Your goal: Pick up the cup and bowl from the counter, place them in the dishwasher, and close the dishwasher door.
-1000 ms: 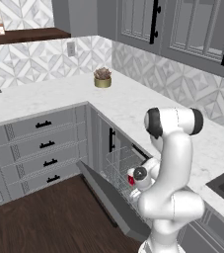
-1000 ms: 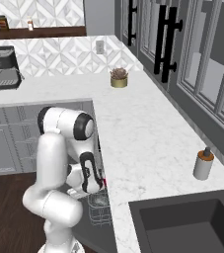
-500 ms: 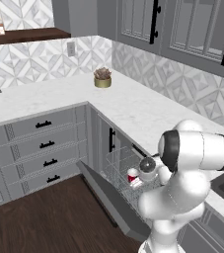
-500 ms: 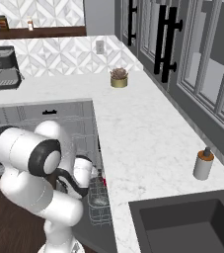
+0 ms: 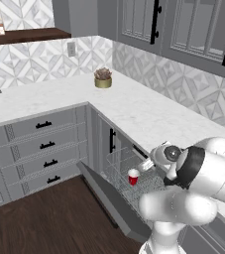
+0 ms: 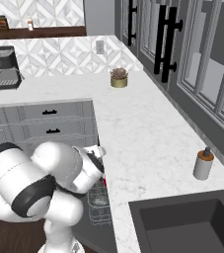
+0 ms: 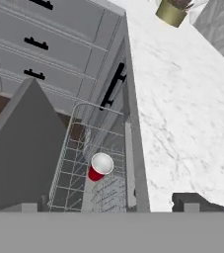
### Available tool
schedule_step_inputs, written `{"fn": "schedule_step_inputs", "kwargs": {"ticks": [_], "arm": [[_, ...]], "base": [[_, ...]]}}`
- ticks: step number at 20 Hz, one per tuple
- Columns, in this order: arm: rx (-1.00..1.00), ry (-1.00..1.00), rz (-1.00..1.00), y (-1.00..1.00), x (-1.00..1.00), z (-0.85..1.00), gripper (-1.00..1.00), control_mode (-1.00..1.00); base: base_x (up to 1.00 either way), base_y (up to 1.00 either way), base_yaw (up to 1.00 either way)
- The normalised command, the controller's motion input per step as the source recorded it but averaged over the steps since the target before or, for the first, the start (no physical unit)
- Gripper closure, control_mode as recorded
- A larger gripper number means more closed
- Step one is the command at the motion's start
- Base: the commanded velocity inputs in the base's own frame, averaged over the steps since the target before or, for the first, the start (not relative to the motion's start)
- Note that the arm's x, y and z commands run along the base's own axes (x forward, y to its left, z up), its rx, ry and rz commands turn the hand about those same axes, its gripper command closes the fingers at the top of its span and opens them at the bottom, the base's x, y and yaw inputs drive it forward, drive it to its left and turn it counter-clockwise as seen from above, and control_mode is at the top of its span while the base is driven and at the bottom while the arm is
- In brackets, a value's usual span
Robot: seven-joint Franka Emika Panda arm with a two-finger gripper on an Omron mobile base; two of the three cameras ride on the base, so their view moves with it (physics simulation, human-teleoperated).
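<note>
The red cup (image 5: 133, 177) stands in the silver wire rack (image 7: 75, 159) of the open dishwasher; from the hand it shows its white inside (image 7: 100, 166). A round grey bowl (image 6: 99, 199) lies in the same rack nearer the base. The dishwasher door (image 5: 110, 196) hangs down and open, a flat grey panel (image 7: 18, 144). My gripper (image 5: 144, 165) hovers above and behind the rack, beside the counter edge. It is open (image 7: 111, 205) with its tips far apart and nothing between them. The white marble counter (image 5: 148, 114) runs along the right.
Grey drawers with black handles (image 5: 45, 145) stand left of the dishwasher. A gold pot with a plant (image 5: 103, 79) sits at the counter's corner. A soap bottle (image 6: 203, 164) stands by the dark sink (image 6: 182, 222). A coffee machine (image 6: 5, 66) is at the far left.
The arm has swung round and folded low, and the hand has drawn back and up from the rack. The cup stays in the rack where it was.
</note>
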Motion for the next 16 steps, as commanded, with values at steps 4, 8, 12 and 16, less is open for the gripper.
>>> {"fn": "schedule_step_inputs", "kwargs": {"ticks": [4,8,12,16], "arm": [[-0.07,0.04,0.00,0.99,-0.23,1.00,-1.00,-1.00],[-0.08,0.03,-0.01,0.94,-0.28,1.00,-1.00,-1.00],[-0.04,0.10,-0.05,0.79,-0.32,1.00,-1.00,-1.00],[-0.07,0.27,-0.01,0.84,-0.08,1.00,-1.00,-1.00]], "base": [[0.00,0.00,0.00],[0.00,0.00,0.00],[0.00,0.00,0.00],[0.00,0.00,0.00]]}}
